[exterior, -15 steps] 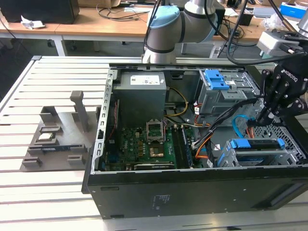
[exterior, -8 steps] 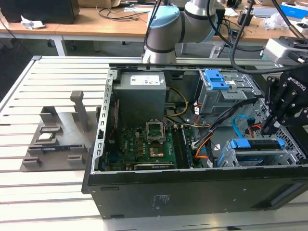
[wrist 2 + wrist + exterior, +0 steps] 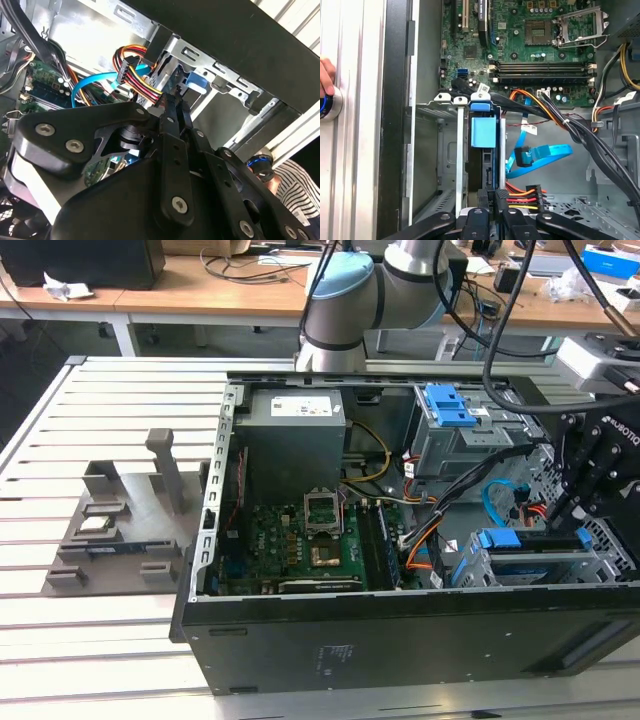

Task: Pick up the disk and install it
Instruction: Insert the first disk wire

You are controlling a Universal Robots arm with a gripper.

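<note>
Down at the lower drive cage (image 3: 540,565) of the open computer case (image 3: 300,640) I have the gripper (image 3: 573,512), at the exterior view's right. Its fingers (image 3: 492,200) look drawn nearly together, their tips at the rear edge of the disk (image 3: 484,150), and I read them as pinching that edge, though the contact itself is partly hidden. In the first wrist view, the disk sits edge-on in a slot of the cage, its blue carrier tab (image 3: 483,131) facing the motherboard (image 3: 540,45). A bundle of red, yellow and black power wires (image 3: 522,195) ends just beside the fingertips, and a blue data cable (image 3: 540,155) loops nearby. In the second wrist view, I see the same wires (image 3: 137,82) just above the fingers. A person's hand (image 3: 325,75) rests on a round black-and-silver knob with a blue-lit ring (image 3: 327,102) on the slatted desk (image 3: 100,440) outside the case.
</note>
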